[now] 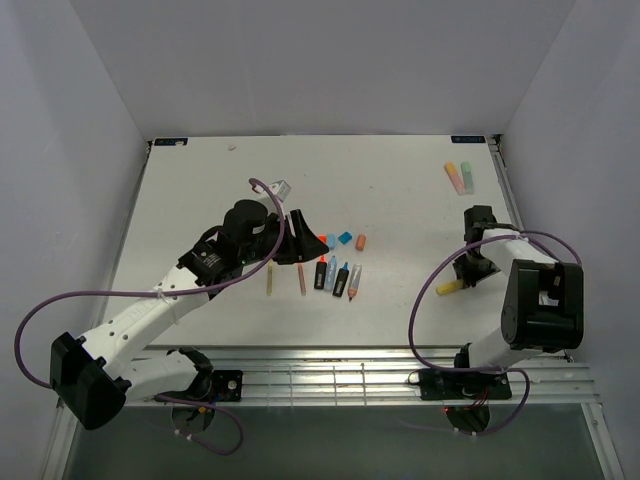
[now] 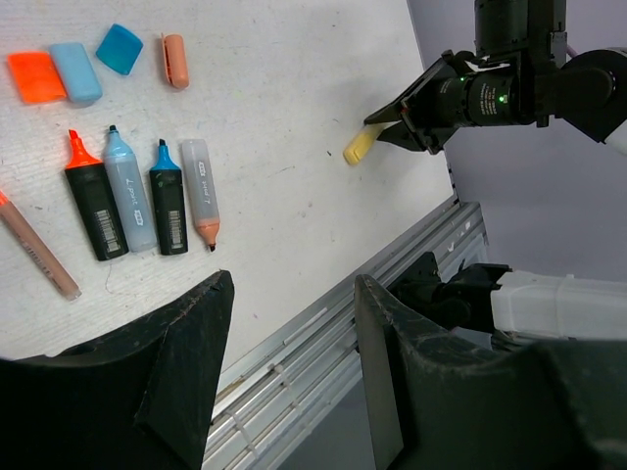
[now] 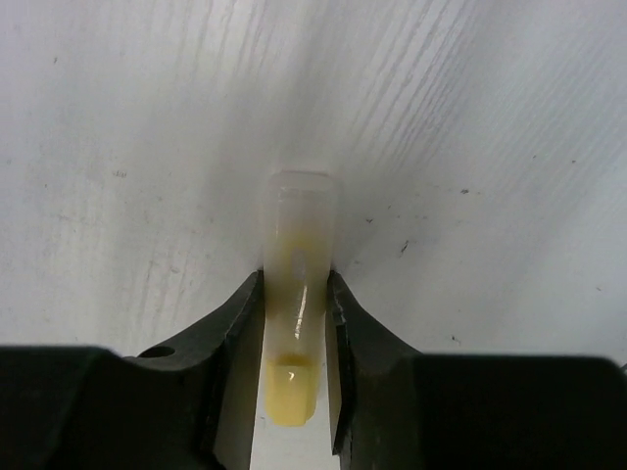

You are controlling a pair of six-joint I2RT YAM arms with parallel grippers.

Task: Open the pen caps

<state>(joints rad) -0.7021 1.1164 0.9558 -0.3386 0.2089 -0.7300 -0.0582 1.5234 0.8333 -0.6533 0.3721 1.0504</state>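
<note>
Near edge: slotted metal rail [image 1: 330,378] runs L–R along the table front. Both arm bases are bolted on it, w/ purple cables looping off each.
Surface: white table [image 1: 400,200], matte, faint wood grain, a few dark specks.
R gripper [image 3: 294,284]: down at the table, near-right. Fingers press both sides of the yellow pen [image 3: 299,215], i.e. clamped on it. The pen lies flat, w/ one end poking out to the L. Can't tell which end is its cap.
Thin pens: thin yellow pen [image 1: 271,278] and thin pink pen [image 1: 301,278] lie parallel, just near of the L gripper.
L gripper [image 2: 292,284]: above the table, centre-left. Fingers are apart, w/ nothing btwn them.
Uncapped row: orange-tip black pen [image 2: 93,201], pale-blue pen [image 2: 127,191], blue-tip black pen [image 2: 168,196] and grey pen [image 2: 203,201] lie side by side, tips pointing far except the grey pen's, which points near.
Caps: all loose on the table just beyond those pens. Orange cap [image 2: 37,76] and pale-blue cap [image 2: 76,71] touch. Blue cap [image 2: 120,47] is just beside them, and salmon cap [image 2: 174,61] is a bit further R.
Far right: orange-yellow pastel pen [image 1: 452,176] and green pastel pen [image 1: 466,178] lie side by side, well apart from the rest.
Edges: L, far and R sides of the table meet plain pale walls [image 1: 300,70].
Open room: bare table btwn the pen row and R gripper, and across the far-left part.
</note>
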